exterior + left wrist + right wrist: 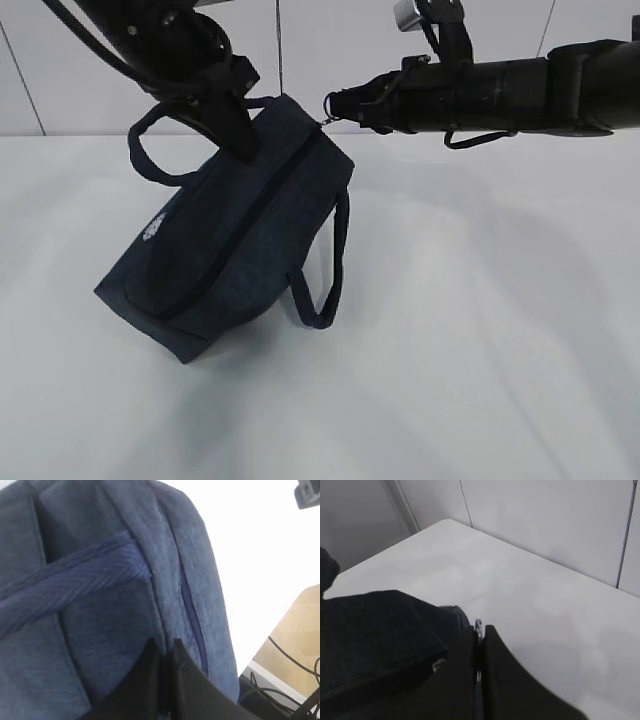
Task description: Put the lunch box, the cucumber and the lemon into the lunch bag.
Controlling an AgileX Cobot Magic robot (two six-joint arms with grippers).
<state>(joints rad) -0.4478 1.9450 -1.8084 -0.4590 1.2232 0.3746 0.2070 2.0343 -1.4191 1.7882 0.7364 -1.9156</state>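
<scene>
Tilted lunch bag [235, 240] (zipper closed), left gripper [243, 145] clamping its fabric, right gripper [333, 106] pinching zipper pull [325, 122]

1. Table [480, 330]: matte white surface filling the lower exterior view, with soft grey shadows.
2. Wall panels [330, 50]: pale grey, divided by thin dark vertical seams, rising directly behind the table.
3. Wooden surface [300, 640]: light tan, at the left wrist view's lower right.
4. Black cables [295, 662]: trailing across it.
</scene>
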